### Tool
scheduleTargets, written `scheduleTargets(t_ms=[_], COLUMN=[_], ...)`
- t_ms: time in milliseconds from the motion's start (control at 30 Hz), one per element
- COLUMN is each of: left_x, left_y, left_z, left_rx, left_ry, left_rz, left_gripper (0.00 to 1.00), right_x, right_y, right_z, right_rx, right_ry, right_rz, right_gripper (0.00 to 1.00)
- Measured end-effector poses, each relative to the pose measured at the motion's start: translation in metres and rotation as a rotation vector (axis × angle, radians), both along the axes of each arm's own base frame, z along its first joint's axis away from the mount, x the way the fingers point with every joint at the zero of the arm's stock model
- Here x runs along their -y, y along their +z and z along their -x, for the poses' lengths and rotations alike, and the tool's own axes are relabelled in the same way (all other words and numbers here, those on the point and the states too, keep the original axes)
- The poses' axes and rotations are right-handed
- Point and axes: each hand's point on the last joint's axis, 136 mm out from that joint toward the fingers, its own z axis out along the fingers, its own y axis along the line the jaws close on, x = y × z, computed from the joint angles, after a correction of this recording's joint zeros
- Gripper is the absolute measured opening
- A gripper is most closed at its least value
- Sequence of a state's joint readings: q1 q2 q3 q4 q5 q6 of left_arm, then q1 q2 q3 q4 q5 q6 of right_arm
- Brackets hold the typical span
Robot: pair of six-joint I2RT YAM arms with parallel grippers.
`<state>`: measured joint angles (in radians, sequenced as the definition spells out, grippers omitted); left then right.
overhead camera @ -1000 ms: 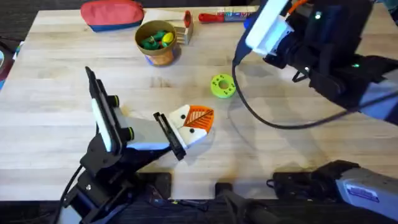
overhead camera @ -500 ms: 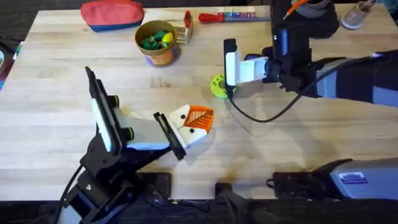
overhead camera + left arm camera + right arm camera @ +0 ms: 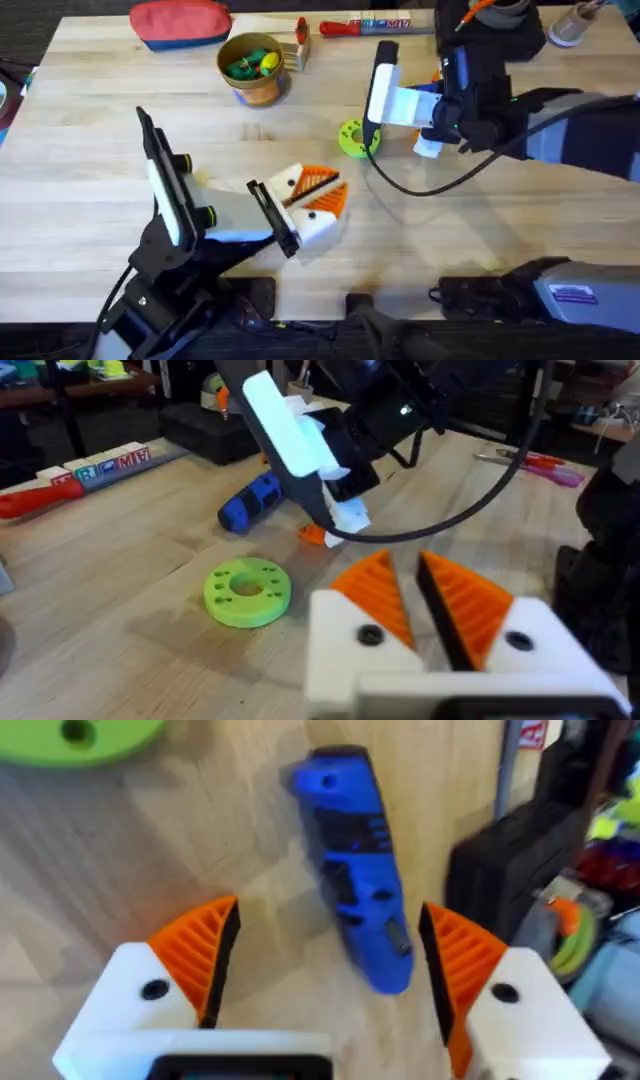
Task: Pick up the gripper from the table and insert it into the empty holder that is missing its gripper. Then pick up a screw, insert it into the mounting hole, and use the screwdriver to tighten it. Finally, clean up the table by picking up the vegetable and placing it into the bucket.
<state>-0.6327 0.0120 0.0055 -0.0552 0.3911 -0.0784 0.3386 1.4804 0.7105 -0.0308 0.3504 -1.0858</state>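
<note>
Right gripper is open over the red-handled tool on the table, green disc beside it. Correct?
Not quite. The right gripper is open, but over the blue screwdriver, not a red-handled tool. The right wrist view shows it lying on the table between the fingers, green disc nearby.

Both arms black-bodied, white wrist blocks. Left gripper [image 3: 415, 605] and right gripper [image 3: 325, 970]: white fingers, orange ribbed pads, one dark screw each. Black cable loops off the right arm.
</note>
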Motion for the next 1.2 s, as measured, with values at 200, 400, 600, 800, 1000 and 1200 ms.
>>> scheduleTargets(t_ms=[200, 400, 600, 800, 1000, 1200], left_x=[0.000, -0.007, -0.042, -0.082, -0.073, -0.085], left_y=[0.000, -0.001, 0.020, 0.037, 0.020, -0.018], left_z=[0.000, -0.010, -0.021, -0.044, -0.073, -0.078], left_rx=[-0.002, -0.023, -0.202, -0.518, -0.642, -0.801], left_ry=[0.003, 0.076, 0.292, 0.611, 0.668, 0.744], left_rz=[0.001, 0.009, -0.023, -0.308, -0.455, -0.548], left_gripper=[0.973, 0.986, 0.986, 0.986, 0.986, 0.986], right_x=[0.003, -0.025, -0.028, -0.029, -0.029, -0.028], right_y=[0.021, 0.108, 0.120, 0.119, 0.119, 0.115], right_z=[0.018, 0.023, 0.027, 0.027, 0.028, 0.032], right_rx=[-0.012, 0.099, 0.109, 0.093, 0.089, 0.069], right_ry=[-0.168, -0.297, -0.372, -0.498, -0.511, -0.523], right_rz=[-0.161, -0.597, -0.726, -0.853, -0.868, -0.856], right_gripper=[0.990, 0.992, 0.991, 0.991, 0.992, 0.991])
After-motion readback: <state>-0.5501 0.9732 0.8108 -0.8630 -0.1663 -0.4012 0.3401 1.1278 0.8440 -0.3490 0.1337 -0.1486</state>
